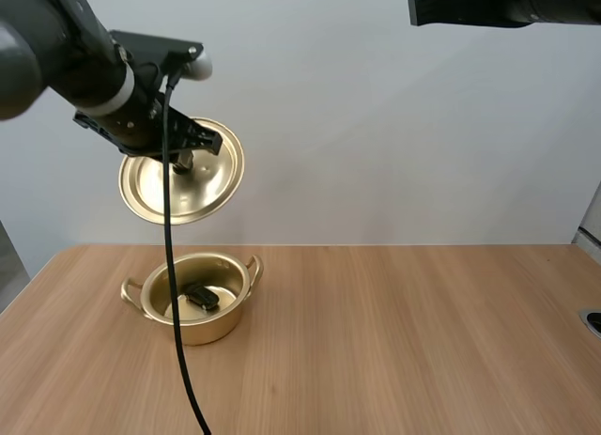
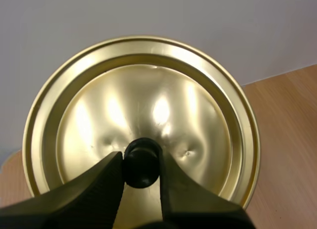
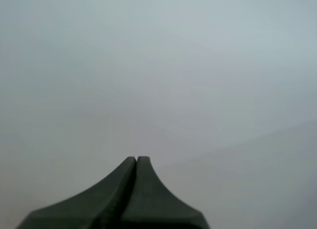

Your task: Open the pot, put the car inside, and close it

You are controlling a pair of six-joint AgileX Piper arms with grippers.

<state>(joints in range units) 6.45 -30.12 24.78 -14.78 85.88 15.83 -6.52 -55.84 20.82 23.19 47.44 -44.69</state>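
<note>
A gold pot (image 1: 195, 308) with two loop handles stands open on the left part of the wooden table. A small dark toy car (image 1: 201, 297) lies inside it. High above the pot my left gripper (image 1: 183, 158) is shut on the black knob (image 2: 141, 162) of the gold lid (image 1: 183, 181), which hangs tilted with its top face toward me. The wrist view shows the lid (image 2: 143, 110) with the two fingers (image 2: 106, 182) pinching the knob. My right gripper (image 3: 136, 162) is raised at the upper right (image 1: 418, 10), fingers pressed together on nothing.
The wooden table (image 1: 404, 341) stretches to the right of the pot. A plain white wall stands behind it. A grey object (image 1: 592, 320) sits at the table's right edge.
</note>
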